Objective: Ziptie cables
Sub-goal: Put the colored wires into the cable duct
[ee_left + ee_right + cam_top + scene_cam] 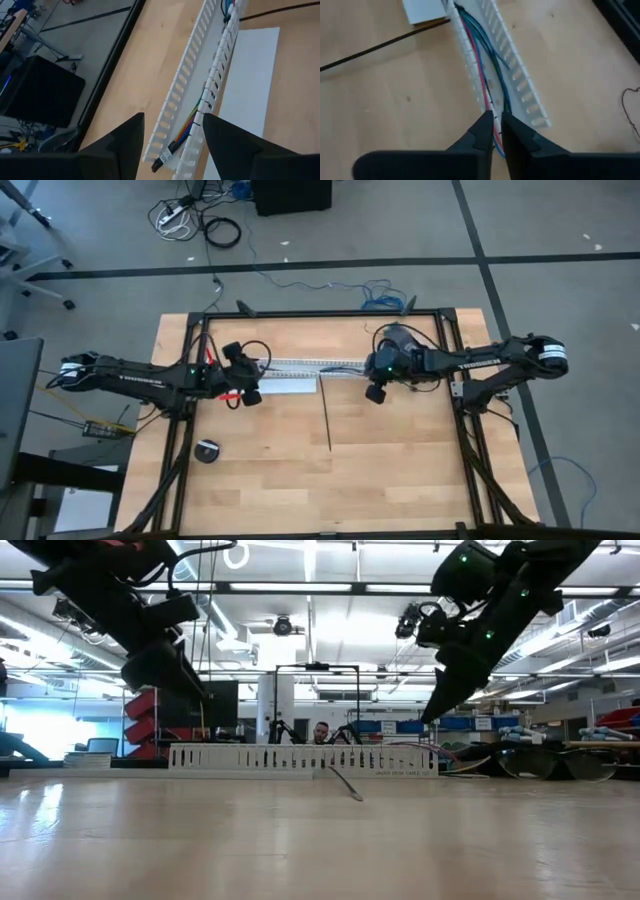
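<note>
Right hand [497,131] over channel [517,75] end, fingers nearly together above cables [485,70] lying in it, likely about to gather them. Left hand [172,137] apart, waiting above other end. Ziptie [328,415] loose on surface [400,470], untouched.

Grey floor [560,330], bright ceiling lights [310,560]

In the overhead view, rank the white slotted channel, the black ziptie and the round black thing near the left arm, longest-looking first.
1. White slotted channel, longest.
2. Ziptie, clearly shorter.
3. Round black object, smallest.
All lie flat on the table, so nearness barely skews this.
</note>
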